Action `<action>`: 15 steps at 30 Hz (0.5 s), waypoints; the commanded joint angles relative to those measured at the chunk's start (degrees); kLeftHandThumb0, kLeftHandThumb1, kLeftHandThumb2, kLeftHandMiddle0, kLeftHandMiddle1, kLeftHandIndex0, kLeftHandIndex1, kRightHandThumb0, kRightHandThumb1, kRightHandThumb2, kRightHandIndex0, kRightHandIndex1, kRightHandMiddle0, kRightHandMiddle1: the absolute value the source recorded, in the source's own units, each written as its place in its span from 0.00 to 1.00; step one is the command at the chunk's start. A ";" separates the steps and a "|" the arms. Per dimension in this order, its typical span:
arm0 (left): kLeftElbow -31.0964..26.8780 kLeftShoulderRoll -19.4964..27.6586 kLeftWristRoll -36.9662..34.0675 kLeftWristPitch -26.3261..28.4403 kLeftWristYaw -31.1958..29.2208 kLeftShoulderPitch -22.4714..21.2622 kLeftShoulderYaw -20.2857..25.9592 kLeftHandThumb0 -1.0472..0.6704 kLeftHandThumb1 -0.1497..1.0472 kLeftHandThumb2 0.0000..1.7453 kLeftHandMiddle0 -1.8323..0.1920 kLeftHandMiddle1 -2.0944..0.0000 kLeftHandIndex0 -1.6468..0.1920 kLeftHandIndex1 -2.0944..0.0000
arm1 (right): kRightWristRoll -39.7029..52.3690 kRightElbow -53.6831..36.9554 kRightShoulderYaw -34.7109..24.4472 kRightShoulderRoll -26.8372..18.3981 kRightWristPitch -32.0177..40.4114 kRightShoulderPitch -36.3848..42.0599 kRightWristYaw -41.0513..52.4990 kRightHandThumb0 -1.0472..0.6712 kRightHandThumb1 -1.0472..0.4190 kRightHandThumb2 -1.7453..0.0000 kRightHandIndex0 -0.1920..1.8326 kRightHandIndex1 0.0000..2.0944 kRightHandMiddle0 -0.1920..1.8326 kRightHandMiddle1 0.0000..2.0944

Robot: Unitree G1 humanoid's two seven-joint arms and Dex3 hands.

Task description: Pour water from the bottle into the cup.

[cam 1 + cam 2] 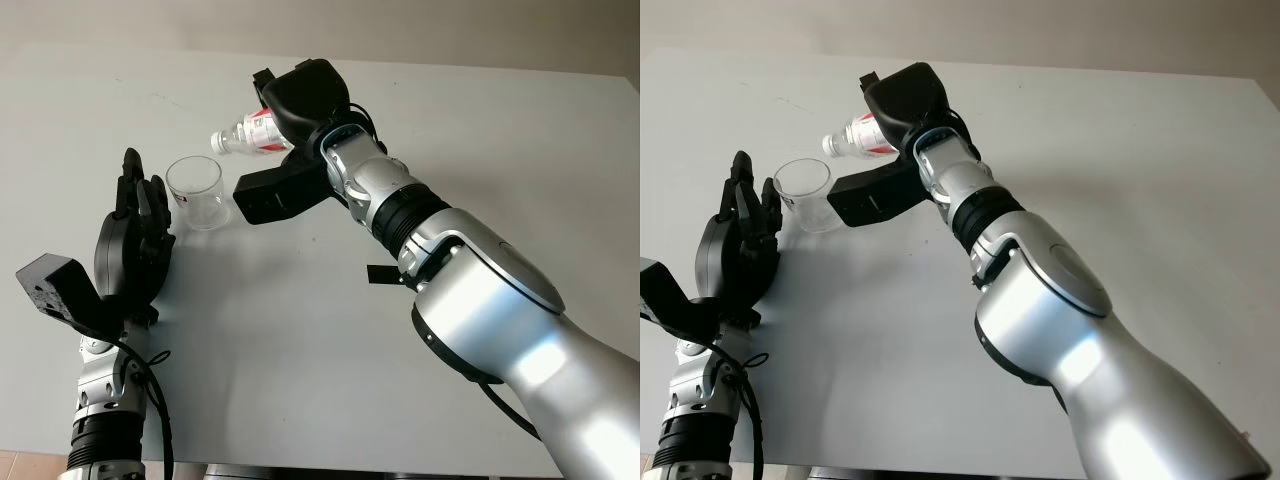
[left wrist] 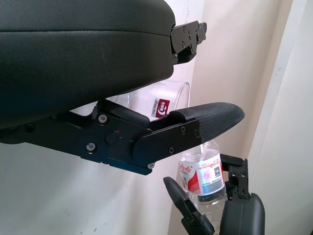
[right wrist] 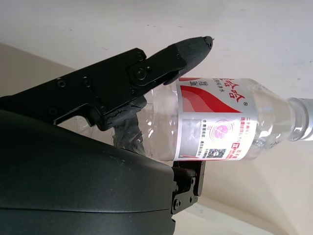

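The right hand (image 1: 300, 105) is gripping the water bottle (image 1: 248, 135), tilting its neck toward the clear cup (image 1: 195, 190). The left hand (image 1: 140, 215) is hovering open just left of the cup on the bench (image 1: 300, 330).

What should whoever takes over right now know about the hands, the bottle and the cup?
Right hand: shut on the bottle, held above the table and tipped nearly level, neck pointing toward the cup.
Left hand: open, right beside the cup, not gripping it.
Cup: upright on the table; no water visible in it.
Bottle mouth: short of the cup's rim, off to one side, not over it.
Done: bottle picked up, carried near the cup and tilted.
Left: bring the neck over the cup, tip further, pour, then set the bottle down. The cap is still on.
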 commanded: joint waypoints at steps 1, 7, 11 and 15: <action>-0.15 0.41 0.08 -0.38 -0.18 -0.47 0.23 0.17 1.00 0.40 1.00 1.00 1.00 1.00 | 1.44 -0.86 -1.55 -1.06 -0.46 -0.04 -1.07 0.39 0.03 0.97 0.35 1.00 0.15 0.67; 0.93 0.59 -0.40 -0.59 -0.75 -0.90 0.55 0.17 1.00 0.39 1.00 1.00 1.00 1.00 | 8.53 -2.04 -8.65 -2.72 -3.72 0.06 -2.06 0.42 0.02 0.97 0.34 1.00 0.12 0.72; 1.63 0.58 -0.39 -0.66 -0.94 -1.23 0.68 0.17 1.00 0.39 1.00 1.00 1.00 1.00 | 19.00 -3.62 -18.68 -4.66 -10.39 3.41 -2.44 0.48 0.00 0.95 0.45 1.00 0.26 0.97; 2.19 0.78 -0.28 -0.26 -1.26 -1.69 0.54 0.16 1.00 0.39 1.00 1.00 1.00 1.00 | 29.71 -5.35 -28.44 -5.02 -13.84 8.04 0.06 0.49 0.00 0.93 0.62 1.00 0.69 1.00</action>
